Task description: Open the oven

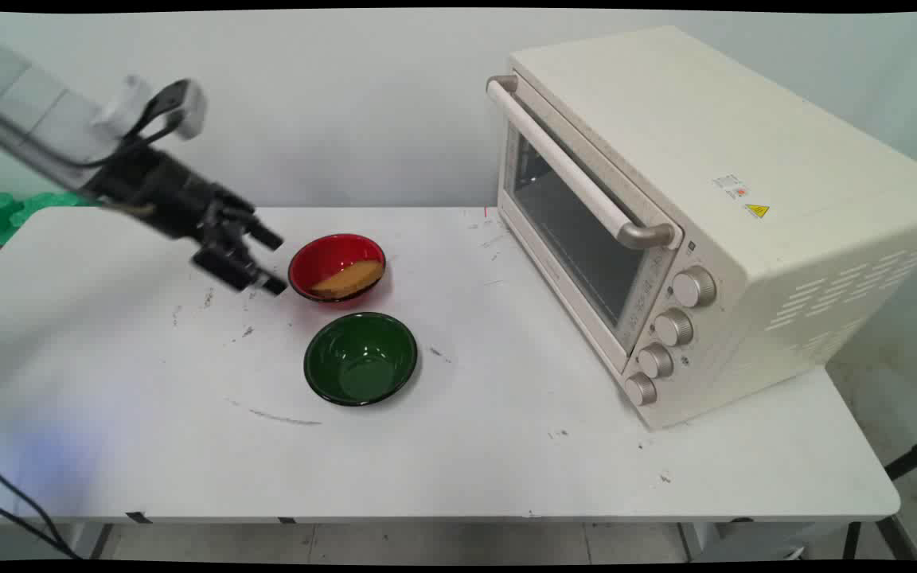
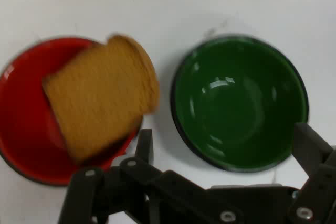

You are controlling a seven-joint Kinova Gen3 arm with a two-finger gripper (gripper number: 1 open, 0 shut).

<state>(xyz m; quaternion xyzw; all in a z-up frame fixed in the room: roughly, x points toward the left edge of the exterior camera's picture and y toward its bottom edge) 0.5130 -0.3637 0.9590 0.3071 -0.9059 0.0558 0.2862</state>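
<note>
From my remote station: nearest the camera sits the empty green bowl (image 1: 360,358) on the white table (image 1: 506,461). Just behind it, the red bowl (image 1: 323,259) holds a slice of toast (image 1: 349,278), which leans on the rim, long axis running toward the toaster oven (image 1: 705,215). My gripper (image 1: 267,261) hovers just left of the red bowl, fingers spread and empty. In the hand view the toast lies ahead and left; its lower edge is in view above the linkage.
</note>
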